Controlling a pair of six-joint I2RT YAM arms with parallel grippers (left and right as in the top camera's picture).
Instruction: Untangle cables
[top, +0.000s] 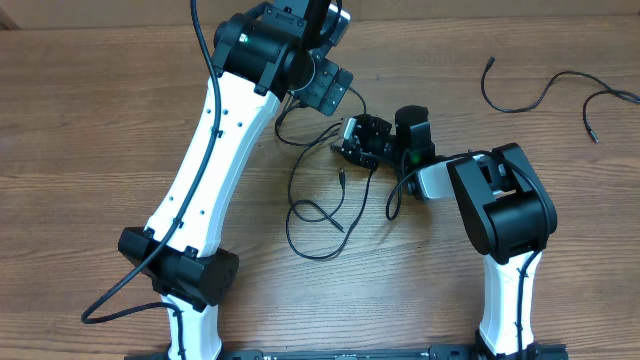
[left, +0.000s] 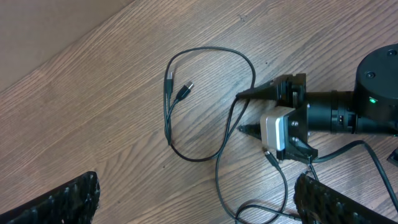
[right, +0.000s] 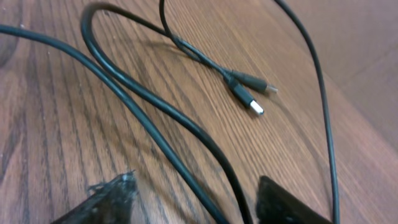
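Wooden surface (top: 80, 120) carries everything we see. Near its middle the cables (left: 208, 50) lie in loose loops, with two plugs (left: 180, 90) side by side. We find the right gripper (left: 242, 113) low among these loops, its jaws partly apart, and two strands pass between them without being pinched. We see the left gripper (left: 199, 208) above the same loops, jaws wide apart, holding nothing. One more cable (top: 487, 70) lies alone at the far right, well apart.
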